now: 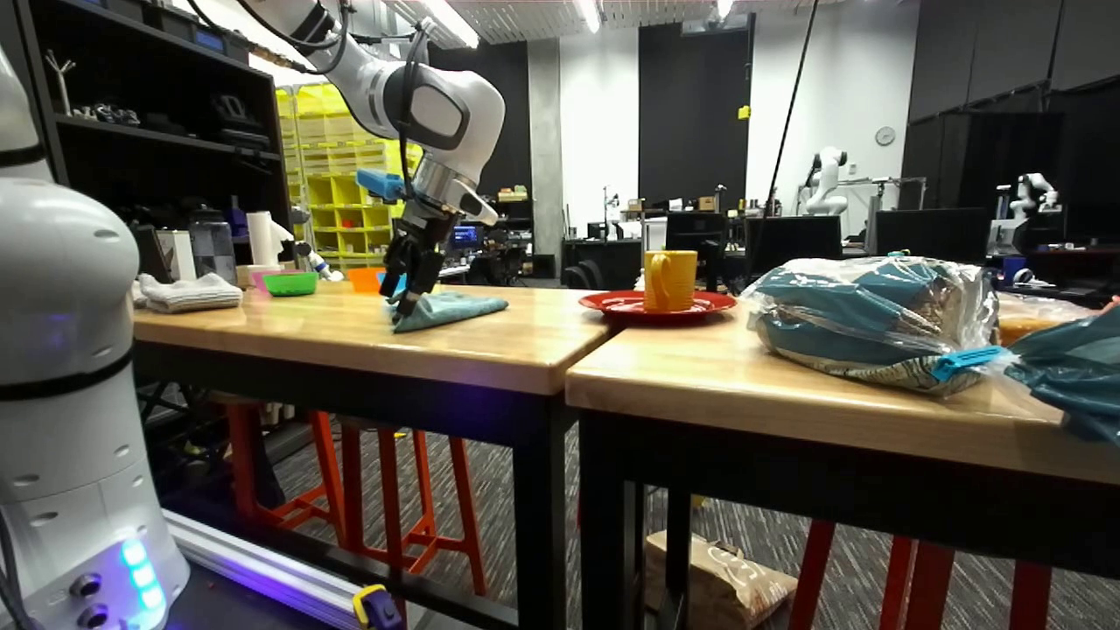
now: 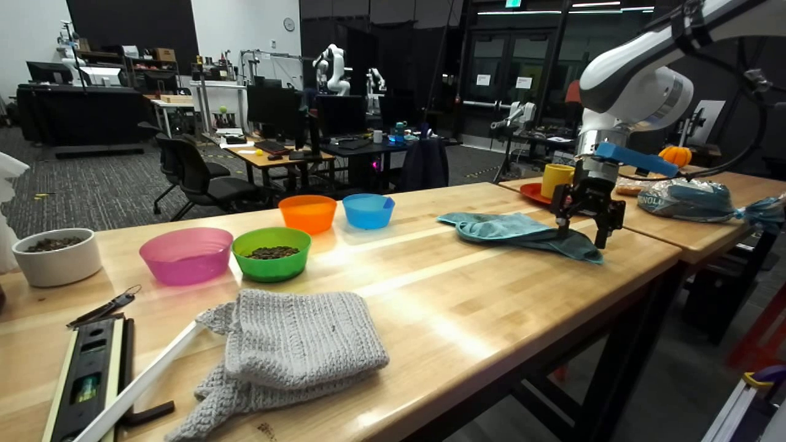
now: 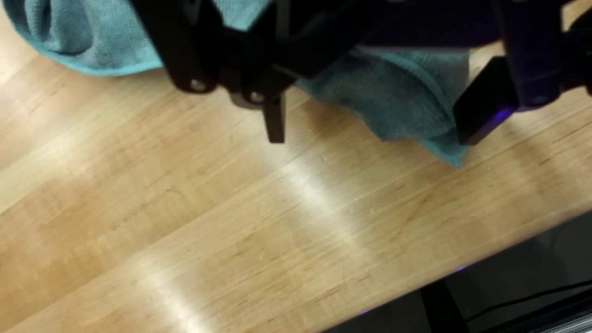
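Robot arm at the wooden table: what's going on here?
A robot arm has its gripper down at a teal cloth on a wooden table. Its jaws stand open, with part of the cloth between them, not clamped. A yellow mug stands on a red plate nearby, and a gray knit cloth lies farther along the table.

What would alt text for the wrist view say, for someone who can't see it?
A black pincer with its jaws apart, a teal cloth showing between them on a pale wooden table. More of the cloth appears at upper left, and the table's edge slants across the lower right.
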### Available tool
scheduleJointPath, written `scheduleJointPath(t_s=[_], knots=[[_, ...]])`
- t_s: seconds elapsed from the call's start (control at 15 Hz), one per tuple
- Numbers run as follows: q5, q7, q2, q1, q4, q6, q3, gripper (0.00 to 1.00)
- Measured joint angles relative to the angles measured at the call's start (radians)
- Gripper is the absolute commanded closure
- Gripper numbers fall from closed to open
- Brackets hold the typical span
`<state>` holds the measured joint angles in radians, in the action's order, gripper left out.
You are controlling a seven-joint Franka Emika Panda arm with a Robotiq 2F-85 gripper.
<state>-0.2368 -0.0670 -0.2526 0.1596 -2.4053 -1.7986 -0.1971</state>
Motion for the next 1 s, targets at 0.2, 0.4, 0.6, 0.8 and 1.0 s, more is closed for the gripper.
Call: scheduleJointPath(t_s=[0.2, 0.4, 0.6, 0.8, 1.0], knots=[[-0.004, 0.0, 0.002, 0.0, -0.008, -0.008, 0.0, 0.63], [-0.004, 0.0, 0.002, 0.0, -0.019, -0.018, 0.0, 0.86], [-0.004, 0.0, 0.002, 0.002, -0.03, -0.027, -0.003, 1.0], [-0.004, 0.0, 0.0, 0.004, -0.032, -0.033, -0.004, 0.99], [-0.004, 0.002, -0.012, 0.003, -0.023, -0.049, 0.003, 0.99]])
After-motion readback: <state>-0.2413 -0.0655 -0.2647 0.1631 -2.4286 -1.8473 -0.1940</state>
